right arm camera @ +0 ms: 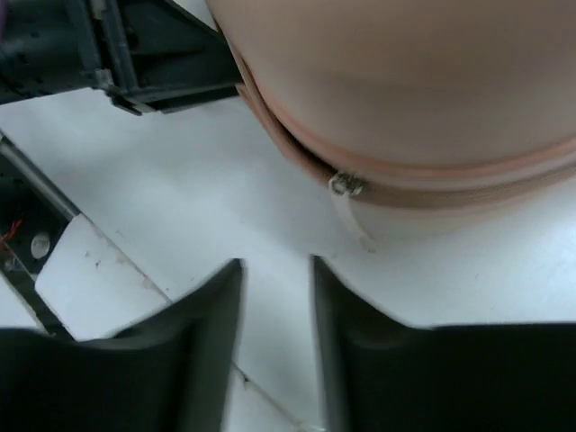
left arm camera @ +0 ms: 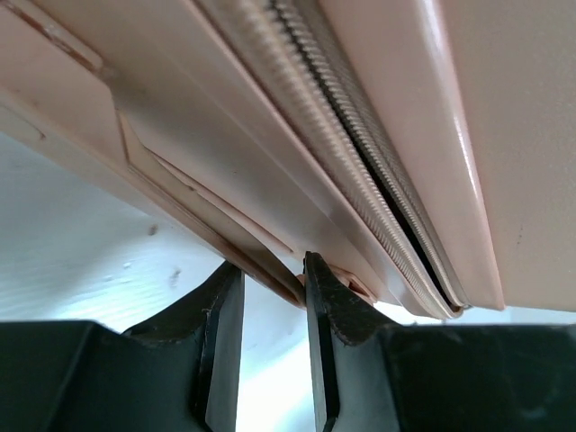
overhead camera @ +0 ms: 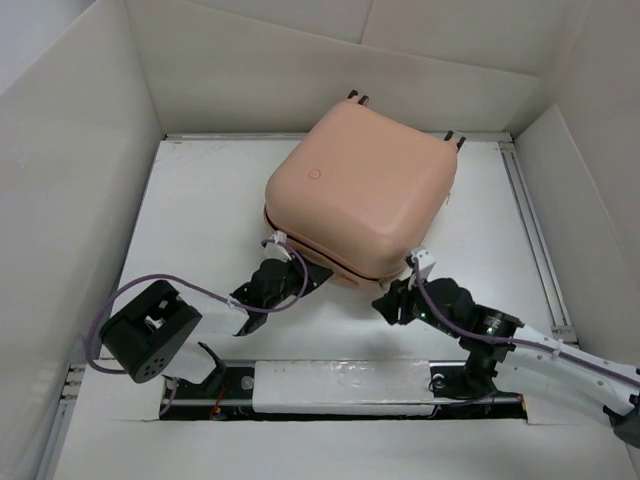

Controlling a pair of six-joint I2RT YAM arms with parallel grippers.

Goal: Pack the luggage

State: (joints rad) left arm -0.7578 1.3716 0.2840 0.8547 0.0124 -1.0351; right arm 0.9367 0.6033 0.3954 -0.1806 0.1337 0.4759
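We seem to be zipping the peach luggage (overhead camera: 360,190) shut on the desk (overhead camera: 200,230). Our left claw (left arm camera: 273,263), slightly parted, is straddling its lower rim, apparently gripping it. Our right claw (right arm camera: 276,263), half-open and empty, is next needing the zip pull (right arm camera: 349,202).

Centre: luggage (overhead camera: 360,190) blocks the middle and rear of the desk (overhead camera: 200,210), close to the back wall (overhead camera: 300,80) | Left: broad bare lane to the side wall (overhead camera: 70,180) | Right: narrower lane | Front: left end effector (left arm camera: 270,261) at the luggage seam, right end effector (right arm camera: 277,263) just clear of it, bare gap between them
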